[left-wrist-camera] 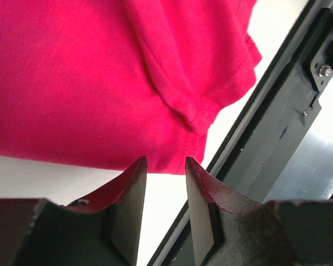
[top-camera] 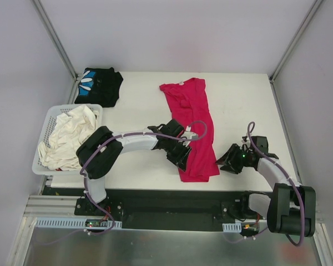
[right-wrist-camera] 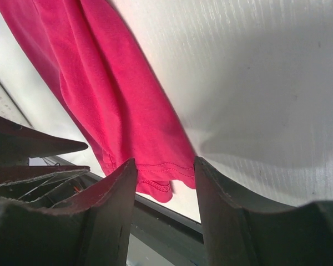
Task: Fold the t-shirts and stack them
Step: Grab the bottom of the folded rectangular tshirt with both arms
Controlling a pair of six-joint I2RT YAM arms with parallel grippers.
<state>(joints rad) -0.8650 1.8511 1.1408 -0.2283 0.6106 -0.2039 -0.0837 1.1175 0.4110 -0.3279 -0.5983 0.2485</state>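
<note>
Upper left, the black printed cloth t-shirt (top-camera: 98, 86) lies bundled. At centre the bright magenta cloth t-shirt (top-camera: 191, 119) lies as a long, wrinkled strip, seemingly awaiting its crosswise fold. The left gripper (top-camera: 180, 158), jaws narrowly parted and empty, is at its lower-left edge. The right gripper (top-camera: 226, 162), wider and also empty, is just right of the hem. The next move probably calls for pinching both hem corners.

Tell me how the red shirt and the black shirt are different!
The red t-shirt is plain; the black t-shirt has a blue-and-white print. The red t-shirt lies stretched out long near the middle of the table; the black t-shirt is gathered into a small bundle at the far left corner. Both are soft shirts lying on the white table, outside the basket.
</note>
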